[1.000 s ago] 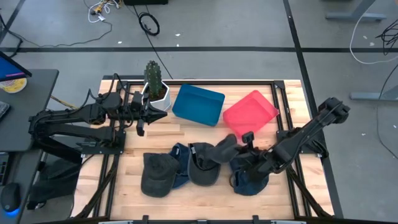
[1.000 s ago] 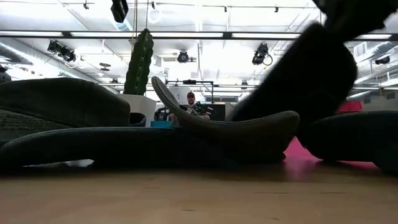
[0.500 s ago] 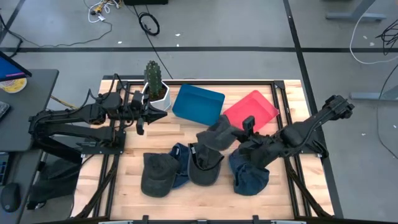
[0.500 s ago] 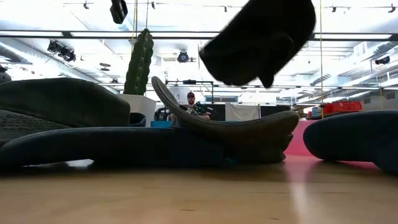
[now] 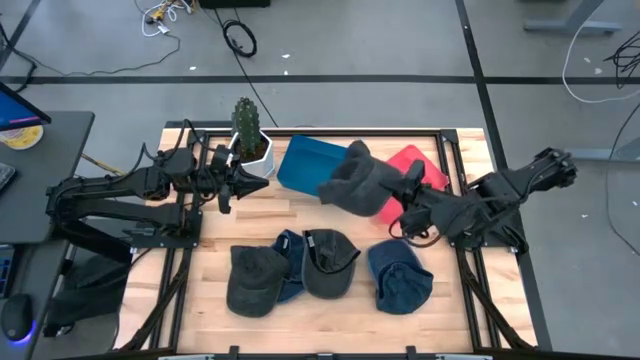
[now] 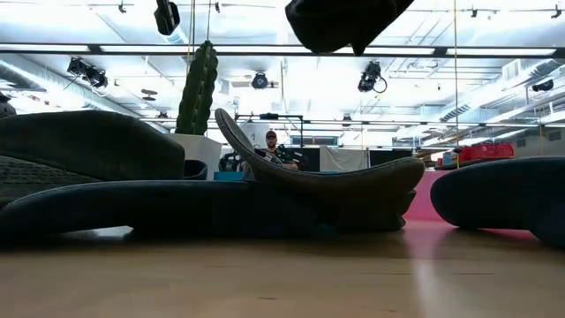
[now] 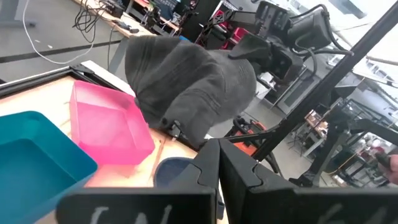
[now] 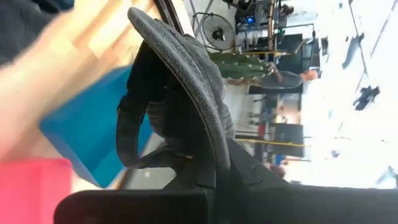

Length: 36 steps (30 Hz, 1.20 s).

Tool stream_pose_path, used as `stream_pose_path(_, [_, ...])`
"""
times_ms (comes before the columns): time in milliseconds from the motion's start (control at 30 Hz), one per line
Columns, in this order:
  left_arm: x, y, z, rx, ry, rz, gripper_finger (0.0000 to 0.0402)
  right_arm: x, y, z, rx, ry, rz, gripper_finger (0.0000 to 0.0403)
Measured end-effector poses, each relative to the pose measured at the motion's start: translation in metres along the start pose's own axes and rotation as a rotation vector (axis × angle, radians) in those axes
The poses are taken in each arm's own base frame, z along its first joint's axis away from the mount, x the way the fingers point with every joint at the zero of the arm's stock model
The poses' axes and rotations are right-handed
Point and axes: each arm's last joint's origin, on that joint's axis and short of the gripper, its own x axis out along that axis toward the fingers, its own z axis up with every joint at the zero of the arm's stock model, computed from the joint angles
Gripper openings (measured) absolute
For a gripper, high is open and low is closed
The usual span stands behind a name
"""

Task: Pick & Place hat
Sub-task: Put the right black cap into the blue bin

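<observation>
My right gripper (image 5: 393, 200) is shut on a grey cap (image 5: 354, 178) and holds it in the air over the blue tray (image 5: 305, 165) and the red tray (image 5: 432, 172). The low view shows the cap (image 6: 342, 21) high above the table. Four more caps lie crown up or open side up on the near half of the table: a dark grey one (image 5: 253, 283), a grey one (image 5: 328, 264) and two navy ones (image 5: 402, 281). My left gripper (image 5: 243, 183) is shut and holds nothing, beside the cactus pot (image 5: 256, 155). My right gripper pinches a stitched grey edge of the cap (image 8: 214, 134) between its two fingers. The fingers come from the table's right side, slanting slightly down. The cap is lifted clear, its hollow side (image 8: 146, 118) turned sideways, the crown (image 7: 180, 71) reaching toward the table's left.
A cactus (image 5: 244, 122) in a white pot stands at the far left. One navy cap (image 5: 291, 262) lies partly under the two grey ones. Bare wood (image 5: 290, 215) lies between the trays and the row of caps. A person (image 6: 271, 146) sits far behind the table.
My right gripper has risen and gone toward the far edge with the grey cap, rolling its wrist. The cap has come off the row of caps, lifted clear, and now hangs over the trays.
</observation>
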Motion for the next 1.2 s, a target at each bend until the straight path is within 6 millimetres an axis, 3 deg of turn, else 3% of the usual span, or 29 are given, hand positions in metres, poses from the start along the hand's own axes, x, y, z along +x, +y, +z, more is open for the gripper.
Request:
stream_pose_path(333, [0.000,0.000,0.000,-0.001,0.001,0.000,0.0009,0.004,-0.010,-0.010,-0.106,-0.030,-0.002,0.0004])
stream_pose_path(667, [0.000,0.000,0.000,-0.027,0.001,0.001,0.0009,0.028,-0.038,-0.014,-0.111,-0.089,-0.114,0.0004])
stream_pose_path(867, [0.000,0.000,0.000,-0.022,0.001,0.001,0.0009,0.054,-0.053,-0.016,-0.175,-0.081,-0.197,0.0004])
stream_pose_path(1200, [0.000,0.000,0.000,-0.050,-0.004,0.007,0.0009,0.069,-0.059,-0.014,-0.121,-0.106,-0.242,0.0004])
